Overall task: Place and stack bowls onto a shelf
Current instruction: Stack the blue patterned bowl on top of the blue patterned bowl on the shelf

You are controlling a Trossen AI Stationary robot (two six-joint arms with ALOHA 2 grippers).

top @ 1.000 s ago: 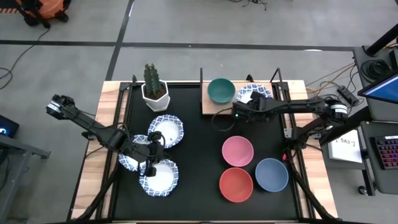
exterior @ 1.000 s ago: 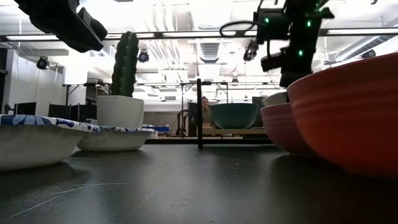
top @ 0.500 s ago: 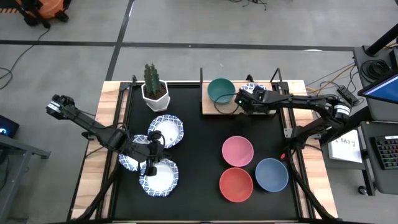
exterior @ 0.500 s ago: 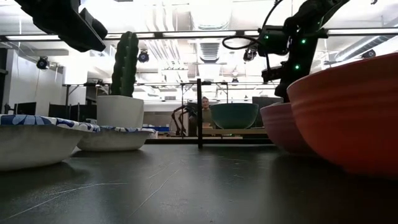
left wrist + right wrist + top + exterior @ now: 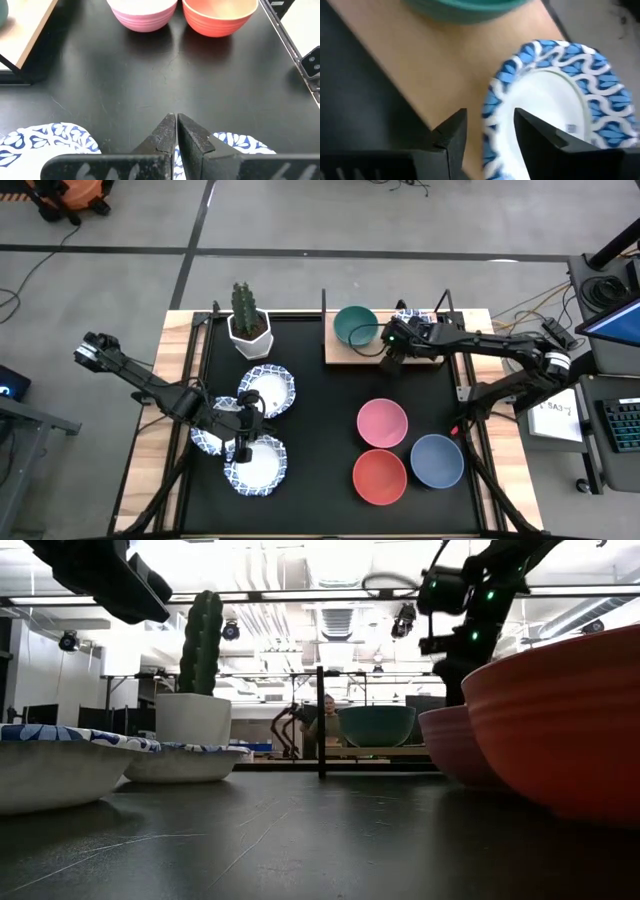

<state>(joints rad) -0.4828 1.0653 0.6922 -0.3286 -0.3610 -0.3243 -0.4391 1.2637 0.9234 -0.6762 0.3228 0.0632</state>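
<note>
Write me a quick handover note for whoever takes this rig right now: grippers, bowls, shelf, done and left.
Right gripper: over the light-wood shelf, fingers astride the rim of a white bowl with a blue patterned rim; grasp unconfirmed.
Left gripper: shut, empty, low over the three white blue-rimmed bowls at table left.
Done: round green bowl sits on the shelf, patterned bowl beside it.
Left: pink bowl, red bowl, blue bowl and the three patterned bowls, all on the black tabletop.
</note>
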